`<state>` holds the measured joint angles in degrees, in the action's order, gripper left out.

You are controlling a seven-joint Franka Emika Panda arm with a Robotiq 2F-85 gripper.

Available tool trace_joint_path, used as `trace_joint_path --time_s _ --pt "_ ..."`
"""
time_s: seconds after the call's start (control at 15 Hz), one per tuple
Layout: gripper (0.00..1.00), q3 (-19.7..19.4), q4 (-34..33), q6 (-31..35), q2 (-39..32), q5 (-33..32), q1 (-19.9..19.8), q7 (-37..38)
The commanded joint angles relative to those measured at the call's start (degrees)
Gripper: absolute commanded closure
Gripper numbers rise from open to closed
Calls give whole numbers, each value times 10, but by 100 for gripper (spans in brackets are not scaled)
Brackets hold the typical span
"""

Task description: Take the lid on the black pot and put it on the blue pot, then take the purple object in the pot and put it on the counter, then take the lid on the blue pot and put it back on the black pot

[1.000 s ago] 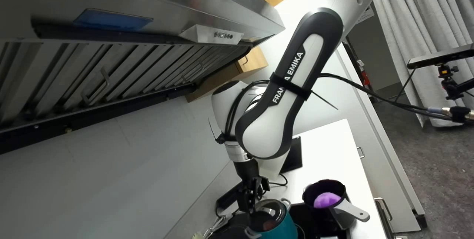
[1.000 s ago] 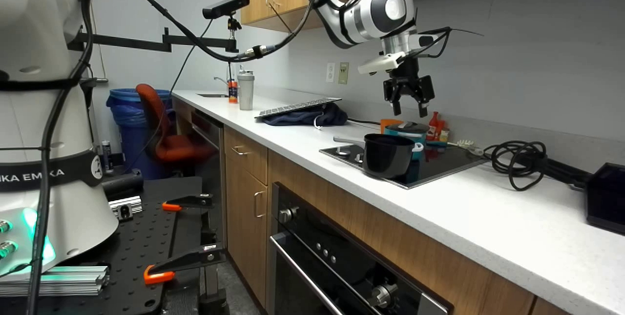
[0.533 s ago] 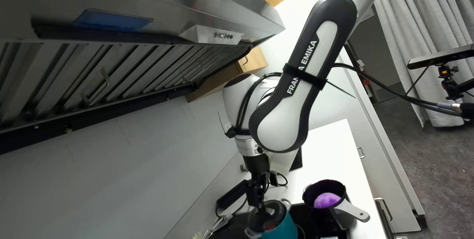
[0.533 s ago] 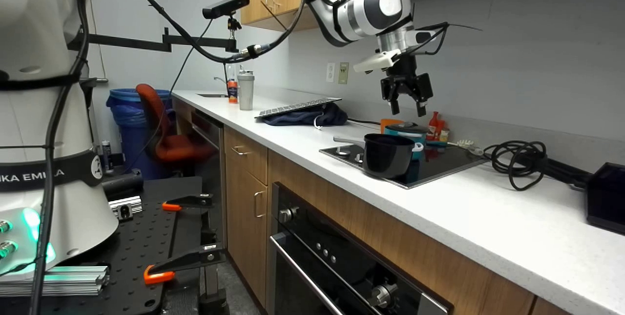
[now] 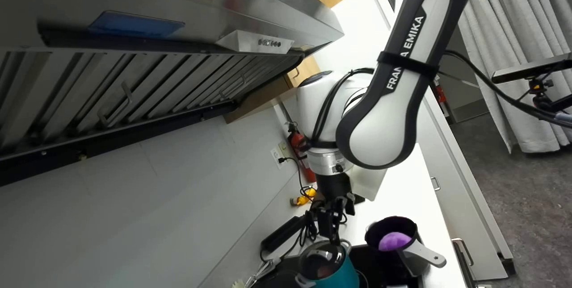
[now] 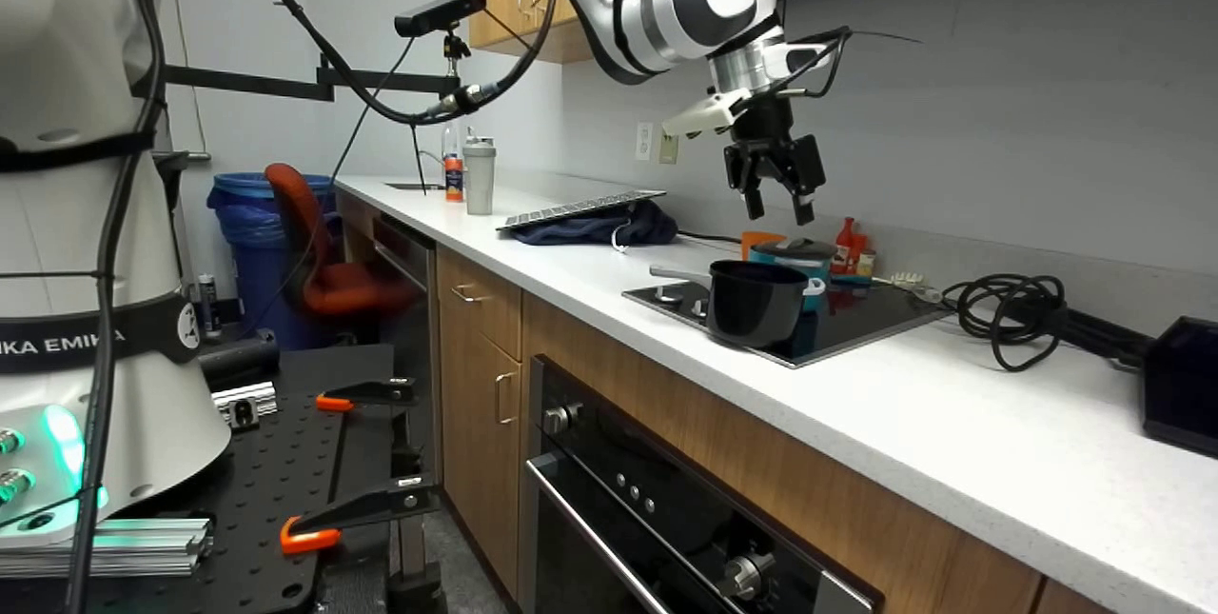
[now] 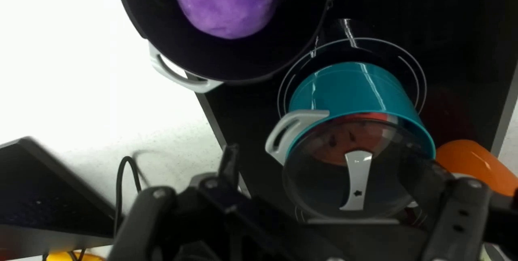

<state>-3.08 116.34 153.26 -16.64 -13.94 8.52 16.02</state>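
Counter, claw above lid on blue pot, purple object in black pot

Noted over the last second: my gripper has moved away from the back edge of the counter toward its front edge and stands slightly higher in an exterior view. My arm swung the same way. In an exterior view the fingers have quit the back-edge side of the lid and now line up with its far rim. Newly in sight past the arm: a fire extinguisher, a socket, a yellow item. The cable connector has drawn toward the robot base.
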Motion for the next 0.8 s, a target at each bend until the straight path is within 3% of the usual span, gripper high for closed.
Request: trace_joint_path --time_s 0.0,0.33,0.73 --pt "0 -17 78 36 65 -32 9 44" --pt "0 -16 131 39 110 -68 0 88" --pt "0 -7 151 32 116 -72 -10 111"
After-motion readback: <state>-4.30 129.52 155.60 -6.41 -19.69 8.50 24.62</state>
